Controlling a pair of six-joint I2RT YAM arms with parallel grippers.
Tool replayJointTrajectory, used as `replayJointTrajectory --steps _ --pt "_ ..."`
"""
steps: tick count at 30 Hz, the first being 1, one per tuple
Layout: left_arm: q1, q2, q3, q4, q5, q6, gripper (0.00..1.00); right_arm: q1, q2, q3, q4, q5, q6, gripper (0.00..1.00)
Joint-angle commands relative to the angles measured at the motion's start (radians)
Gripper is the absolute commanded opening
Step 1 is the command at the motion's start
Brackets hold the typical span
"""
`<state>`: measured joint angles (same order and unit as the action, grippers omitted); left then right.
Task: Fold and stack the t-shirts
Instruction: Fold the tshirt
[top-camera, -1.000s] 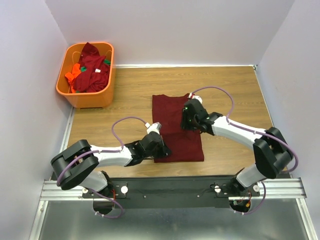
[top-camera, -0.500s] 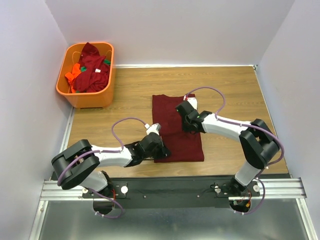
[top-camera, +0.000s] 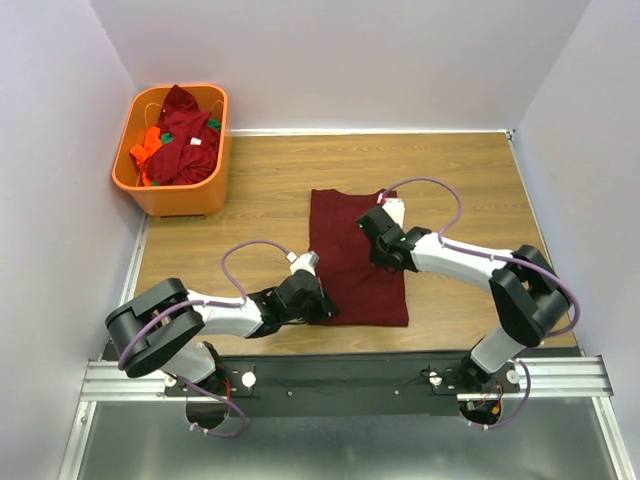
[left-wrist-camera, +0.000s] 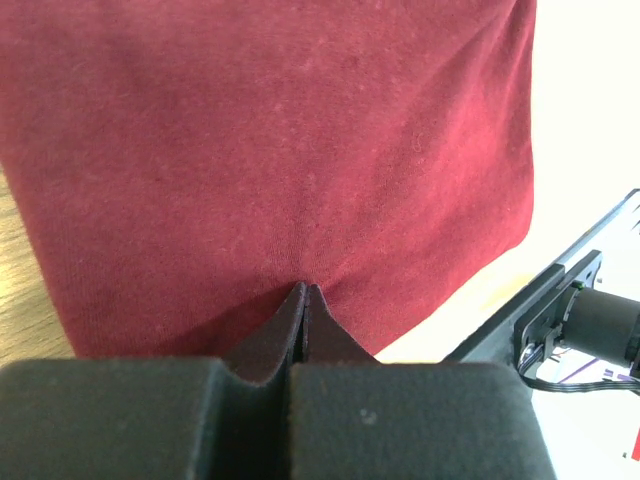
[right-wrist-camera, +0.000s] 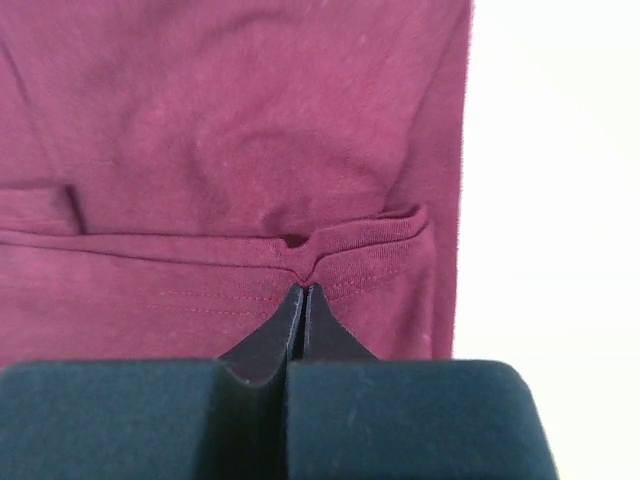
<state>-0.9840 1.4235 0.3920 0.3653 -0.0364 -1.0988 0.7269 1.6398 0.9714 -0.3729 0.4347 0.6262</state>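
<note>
You are mid-fold on the maroon t-shirt (top-camera: 345, 255), lying as a narrow rectangle mid-table (top-camera: 260, 190). Your left gripper (left-wrist-camera: 303, 292) pinches its near edge, and your right gripper (right-wrist-camera: 303, 290) is clamped on a hemmed fold. The next move likely calls for lifting both pinches together, evenly, so the cloth neither slips nor bunches.

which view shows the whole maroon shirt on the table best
Top external: the maroon shirt lies there in full outline on the table. Left wrist shows only plain cloth puckered at the shut left gripper; right wrist shows only a stitched hem pinched in the right gripper.
</note>
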Motion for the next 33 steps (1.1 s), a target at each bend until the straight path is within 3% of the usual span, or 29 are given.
replayJointTrajectory --steps 1,6,11,16,26,33 --pt "-0.005 0.008 -0.025 0.014 0.010 -0.006 0.00 0.008 -0.098 -0.025 -0.006 0.111 0.053 0.01" --pt "-0.005 0.017 -0.028 0.023 0.013 -0.006 0.00 0.005 -0.169 -0.039 0.046 0.101 0.056 0.04" --pt "-0.005 0.017 -0.035 0.032 0.016 -0.004 0.00 0.006 -0.112 -0.008 0.046 0.076 0.032 0.27" --pt "-0.005 -0.011 -0.033 0.031 0.018 -0.004 0.00 0.005 -0.084 0.003 0.039 0.042 0.021 0.41" --pt "0.027 -0.199 0.096 -0.133 -0.068 0.069 0.00 0.006 -0.239 -0.095 0.028 0.049 0.070 0.49" --pt "0.175 -0.097 0.176 -0.134 -0.025 0.155 0.00 0.005 -0.227 -0.094 0.029 0.024 0.109 0.46"
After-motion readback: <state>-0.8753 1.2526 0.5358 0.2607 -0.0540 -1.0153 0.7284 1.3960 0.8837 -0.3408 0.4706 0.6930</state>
